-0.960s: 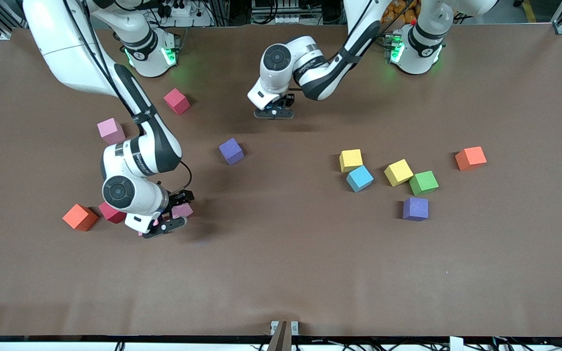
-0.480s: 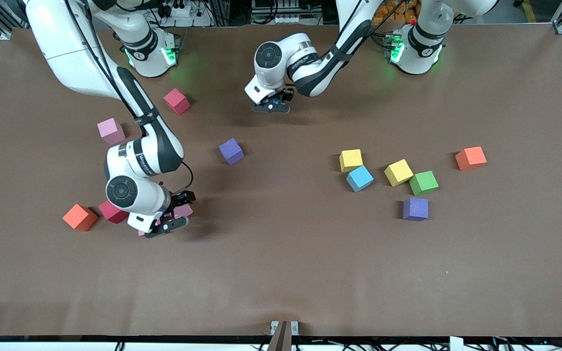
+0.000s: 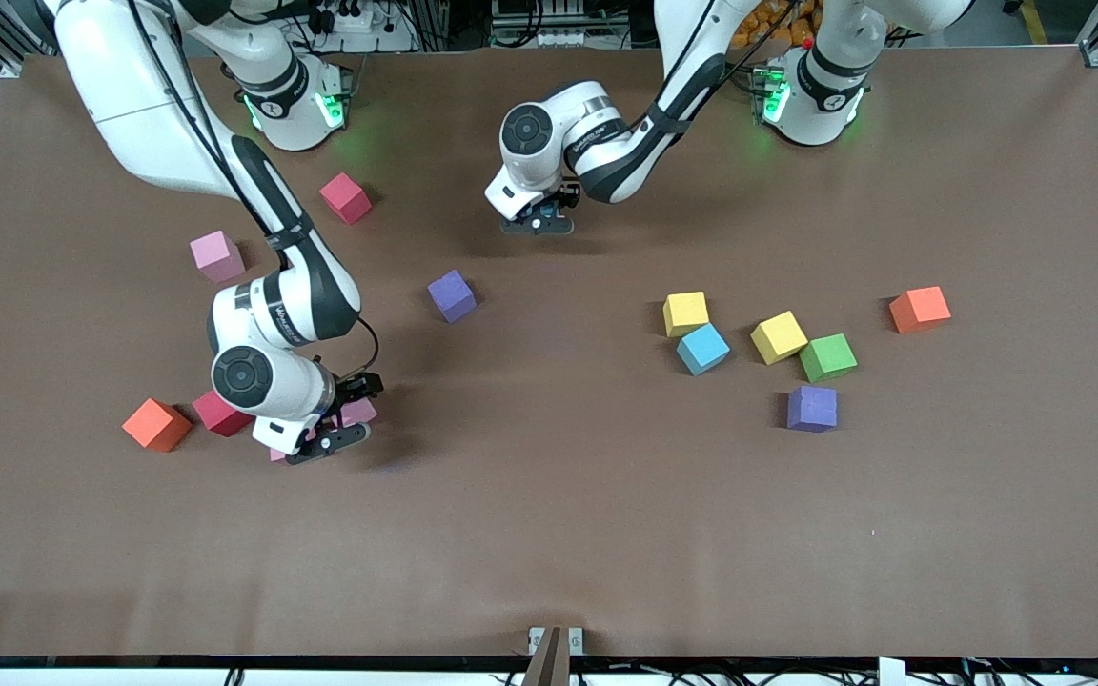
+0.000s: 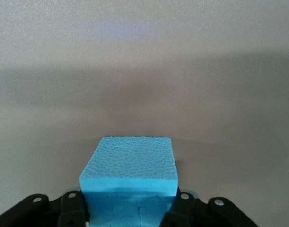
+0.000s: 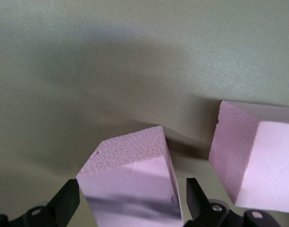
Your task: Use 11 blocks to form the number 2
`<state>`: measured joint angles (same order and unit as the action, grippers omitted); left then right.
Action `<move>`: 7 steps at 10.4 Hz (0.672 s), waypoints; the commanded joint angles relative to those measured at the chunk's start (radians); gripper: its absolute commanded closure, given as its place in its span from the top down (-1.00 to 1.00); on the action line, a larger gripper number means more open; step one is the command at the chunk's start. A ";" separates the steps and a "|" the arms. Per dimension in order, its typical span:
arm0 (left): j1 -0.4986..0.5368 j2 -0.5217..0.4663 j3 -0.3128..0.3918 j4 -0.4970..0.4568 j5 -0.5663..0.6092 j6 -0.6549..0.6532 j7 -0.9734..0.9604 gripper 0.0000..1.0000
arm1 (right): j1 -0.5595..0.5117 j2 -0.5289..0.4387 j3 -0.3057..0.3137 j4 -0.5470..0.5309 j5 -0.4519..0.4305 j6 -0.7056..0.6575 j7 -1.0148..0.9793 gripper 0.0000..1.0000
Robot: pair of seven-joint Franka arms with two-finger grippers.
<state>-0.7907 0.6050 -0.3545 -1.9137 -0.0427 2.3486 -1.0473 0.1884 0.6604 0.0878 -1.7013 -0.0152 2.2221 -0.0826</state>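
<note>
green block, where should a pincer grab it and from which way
Come straight down on the green block and pinch two opposite side faces. It lies flat but turned askew, so rotate the wrist to match. The yellow block sits close by one face, so probably use the other, freer pair.

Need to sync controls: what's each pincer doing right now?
Left pincer: shut on a light blue block.
Right pincer: open around a pink block.
</note>
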 commanded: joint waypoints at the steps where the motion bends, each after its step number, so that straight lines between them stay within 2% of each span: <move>1: -0.019 0.029 0.017 0.038 0.001 -0.009 -0.058 0.99 | 0.002 0.007 0.001 -0.012 0.000 0.043 -0.005 1.00; 4: -0.021 0.001 0.017 0.038 0.009 -0.014 -0.120 1.00 | 0.002 0.011 0.001 -0.011 -0.005 0.047 -0.005 1.00; 7: -0.015 -0.094 0.017 0.033 0.020 -0.060 -0.125 1.00 | 0.003 0.010 0.001 -0.009 -0.009 0.060 -0.006 1.00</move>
<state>-0.7957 0.5872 -0.3503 -1.8741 -0.0404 2.3376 -1.1424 0.1888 0.6685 0.0881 -1.7100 -0.0166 2.2650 -0.0827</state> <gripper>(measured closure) 0.000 0.000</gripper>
